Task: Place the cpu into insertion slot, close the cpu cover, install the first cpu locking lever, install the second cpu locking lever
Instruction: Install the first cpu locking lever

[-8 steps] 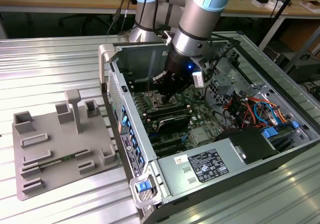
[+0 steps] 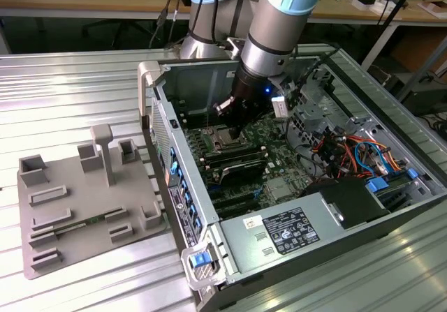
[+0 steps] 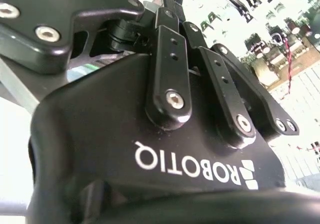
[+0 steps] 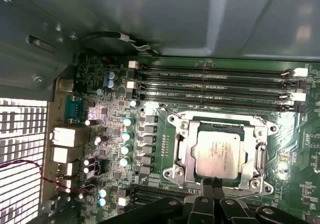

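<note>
Looks like the cpu (image 4: 218, 151) already sits in the insertion slot (image 4: 186, 149), under the cpu cover (image 4: 260, 156). Gripper (image 4: 212, 184) hovers at its near edge, fingertips pressed together, pinching nothing visible. Thin, springy metal frame over fragile pins, so best handled by the edge, gently.

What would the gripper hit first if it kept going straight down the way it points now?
Probably the cpu in the insertion slot, near its edge, directly beyond the gripper; how much gap remains is unclear.

Claw (image 4: 212, 184) low, fingers seemingly together
</note>
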`<state>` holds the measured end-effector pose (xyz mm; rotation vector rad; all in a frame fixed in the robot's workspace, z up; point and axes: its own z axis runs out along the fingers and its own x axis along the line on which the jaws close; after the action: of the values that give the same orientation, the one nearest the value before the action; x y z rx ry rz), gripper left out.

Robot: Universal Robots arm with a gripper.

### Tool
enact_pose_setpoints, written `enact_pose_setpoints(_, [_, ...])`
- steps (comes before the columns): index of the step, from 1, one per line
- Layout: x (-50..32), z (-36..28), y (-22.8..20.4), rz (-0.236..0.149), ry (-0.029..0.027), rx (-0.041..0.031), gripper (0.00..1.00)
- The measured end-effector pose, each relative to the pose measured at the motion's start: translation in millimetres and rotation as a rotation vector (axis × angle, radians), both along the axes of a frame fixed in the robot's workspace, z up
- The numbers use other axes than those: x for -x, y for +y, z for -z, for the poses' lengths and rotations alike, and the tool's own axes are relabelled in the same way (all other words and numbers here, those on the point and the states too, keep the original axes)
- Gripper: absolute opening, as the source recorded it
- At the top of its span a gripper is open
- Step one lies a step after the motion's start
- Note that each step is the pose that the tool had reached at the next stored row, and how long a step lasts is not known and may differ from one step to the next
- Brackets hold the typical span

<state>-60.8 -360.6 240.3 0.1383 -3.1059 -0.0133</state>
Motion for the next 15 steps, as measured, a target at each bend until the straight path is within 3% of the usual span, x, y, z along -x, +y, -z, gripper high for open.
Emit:
enact_pose_setpoints(2, [1.5, -3.8, 0.0, 0.0, -0.0018, -0.0002, 0.11])
enact_pose_setpoints(10, [28.8, -7.1, 0.1, 0.0, -0.0172, -0.0031, 0.11])
enact_pose_setpoints(15, [33.1, -19.1, 1.5, 0.0, -0.0228, -0.0032, 0.11])
